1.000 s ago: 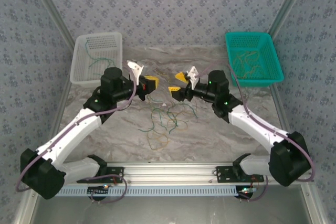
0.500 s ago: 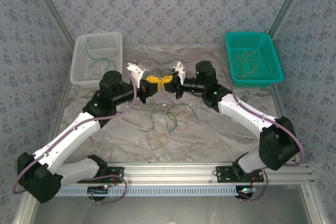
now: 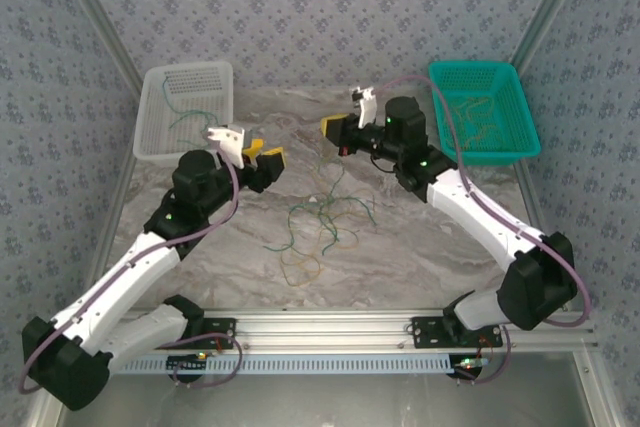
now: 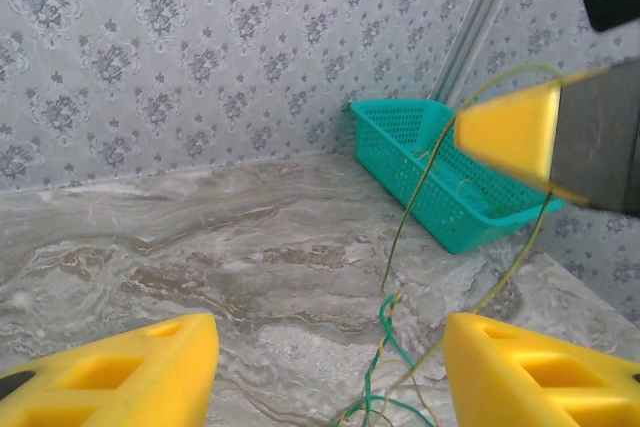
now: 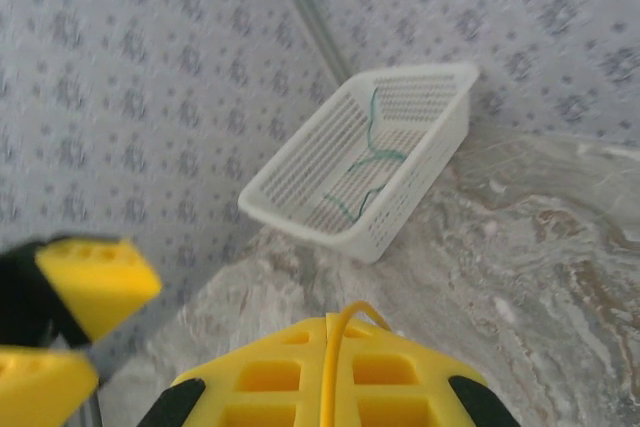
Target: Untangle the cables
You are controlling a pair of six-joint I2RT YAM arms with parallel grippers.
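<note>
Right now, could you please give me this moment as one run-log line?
left gripper: open | right gripper: shut on yellow cable, strand hanging down | cable tangle: on table between arms

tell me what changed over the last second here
The grippers met mid-table, then drew apart. The right gripper moved toward the teal plastic basket, fingers shut on a thin yellow cable, lifting it from the tangled pile of green and yellow cables. The left gripper pulled back left, open. The white plastic basket, the teal one and most of the pile stayed put.
</note>
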